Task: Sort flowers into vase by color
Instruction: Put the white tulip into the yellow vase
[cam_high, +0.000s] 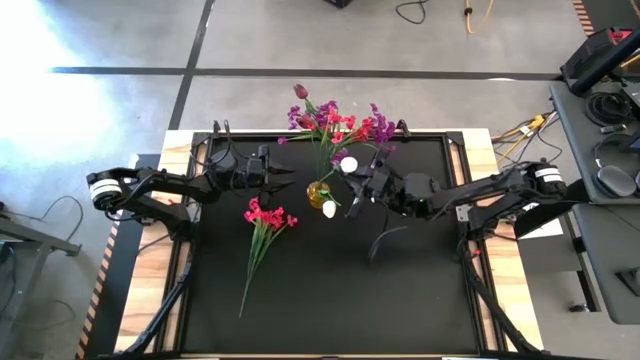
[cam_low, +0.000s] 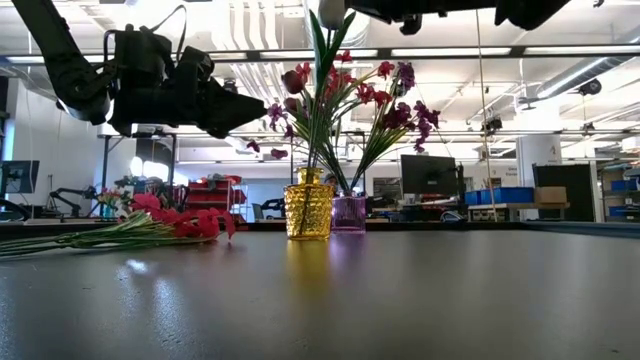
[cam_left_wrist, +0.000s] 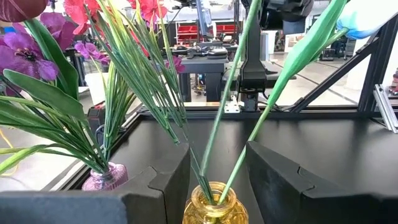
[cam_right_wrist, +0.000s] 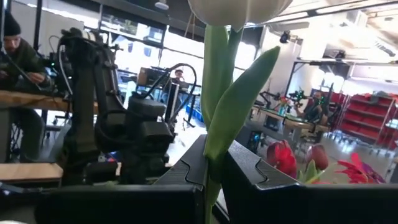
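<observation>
A yellow vase (cam_high: 318, 193) and a purple vase (cam_low: 348, 213) stand mid-table with purple and red-pink flowers (cam_high: 340, 125) in them. A bunch of red-pink flowers (cam_high: 262, 235) lies flat on the mat. My right gripper (cam_high: 357, 192) hovers beside the yellow vase, shut on a white tulip (cam_right_wrist: 239, 9). Two white blooms (cam_high: 348, 165) (cam_high: 329, 209) show near it. Two green stems (cam_left_wrist: 231, 93) rise from the yellow vase (cam_left_wrist: 214, 205). My left gripper (cam_high: 288, 185) waits open and level to the left of that vase, its fingers (cam_left_wrist: 165, 180) touching nothing. My right gripper pinches the white tulip's green stem (cam_right_wrist: 211, 168) between its two fingers, well below the bloom, where a broad leaf (cam_right_wrist: 245, 81) branches off. The fingers come roughly level from the table's right side and lie across the stem. The stem stands upright with the bloom above; its lower part is hidden below the fingers.
The black mat (cam_high: 400, 300) has free room on its near half. Wooden table edges (cam_high: 505, 290) and black frame rails border it. Beyond the table, a person sits at a bench (cam_right_wrist: 18, 56) in the room.
</observation>
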